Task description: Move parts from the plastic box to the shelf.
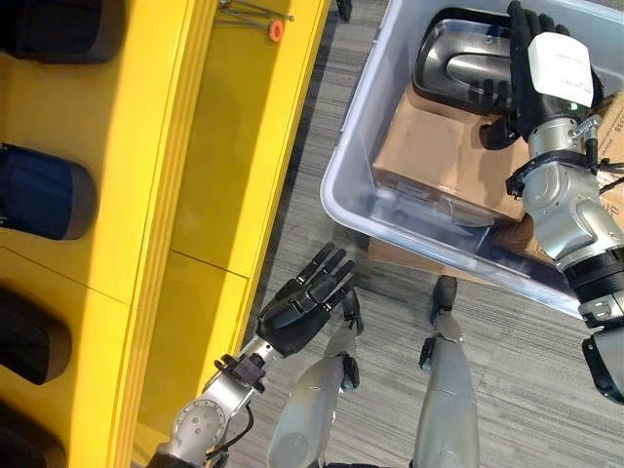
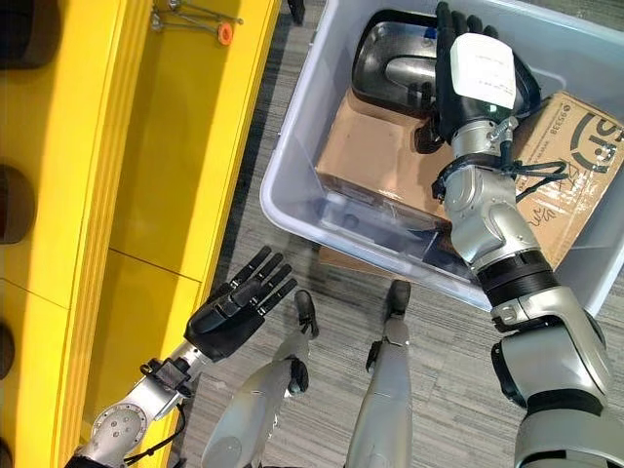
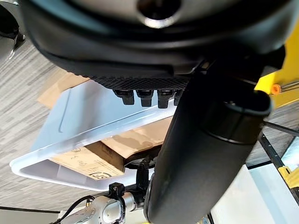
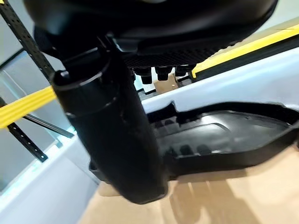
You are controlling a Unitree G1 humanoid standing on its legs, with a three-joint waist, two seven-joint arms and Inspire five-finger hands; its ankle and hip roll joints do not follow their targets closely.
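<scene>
Reaching into the plastic box [image 1: 351,146], the right hand [image 1: 548,73] lies over a black moulded part [image 1: 458,63] at the box's far end — its fingers are laid along the part's top and its thumb stands beside the part's edge in the right wrist view, but they have not closed round it. The part rests on brown cardboard [image 1: 439,146] inside the box (more printed cardboard [image 2: 575,146] lies toward the box's right side). The left hand [image 1: 307,307] hangs over the grey floor [image 1: 507,331] between the box and the yellow shelf [image 1: 156,195] — fingers straight and spread, holding nothing. Dark rounded parts [image 1: 44,190] sit in the shelf's compartments along its left side.
</scene>
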